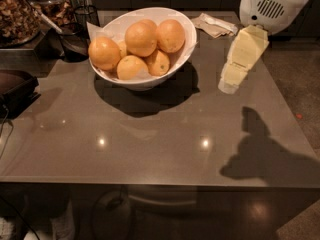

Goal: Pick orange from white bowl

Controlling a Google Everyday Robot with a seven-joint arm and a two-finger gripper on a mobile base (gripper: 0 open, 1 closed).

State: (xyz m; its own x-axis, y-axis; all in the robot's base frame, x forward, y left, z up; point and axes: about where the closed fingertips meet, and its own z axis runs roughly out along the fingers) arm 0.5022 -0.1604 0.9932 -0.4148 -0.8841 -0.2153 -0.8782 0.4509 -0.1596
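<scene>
A glossy white bowl (182,59) with a slanted rim stands at the back of the grey table (160,139). Several oranges lie in it; one orange (142,38) sits on top at the centre, another orange (104,53) leans at the left rim. My gripper (229,86) hangs over the table to the right of the bowl, pale cream, pointing down and left, about a hand's width from the bowl's right side. Nothing shows in it.
A folded napkin with a white utensil (215,25) lies behind the bowl at the right. A dark basket (75,39) and a jar of nuts (17,14) stand at the back left. A dark object (15,89) sits at the left edge.
</scene>
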